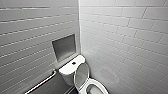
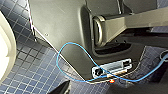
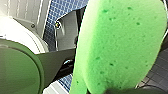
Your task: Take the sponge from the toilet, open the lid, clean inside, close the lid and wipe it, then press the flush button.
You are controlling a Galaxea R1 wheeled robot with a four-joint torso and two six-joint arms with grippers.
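The white toilet [image 1: 68, 71] stands in the corner at the bottom middle of the head view. Its lid [image 1: 81, 73] is raised and leans back toward the tank, grey inner side facing forward. Below it lies the open oval bowl [image 1: 96, 84]. The dark flush button [image 1: 73, 63] sits in the centre of the tank top. In the right wrist view the bright green sponge [image 3: 120, 45] looms close, with my right gripper [image 3: 117, 90] shut on its end. My left gripper is open with nothing in it, low over the blue tiled floor [image 2: 27, 72].
White tiled walls meet in the corner behind the toilet. A recessed niche [image 1: 64, 47] sits in the left wall and a metal grab bar [image 1: 42, 82] runs below it. A white curved rim [image 2: 6, 50] and a blue cable [image 2: 75, 45] on my base lie close to the left arm.
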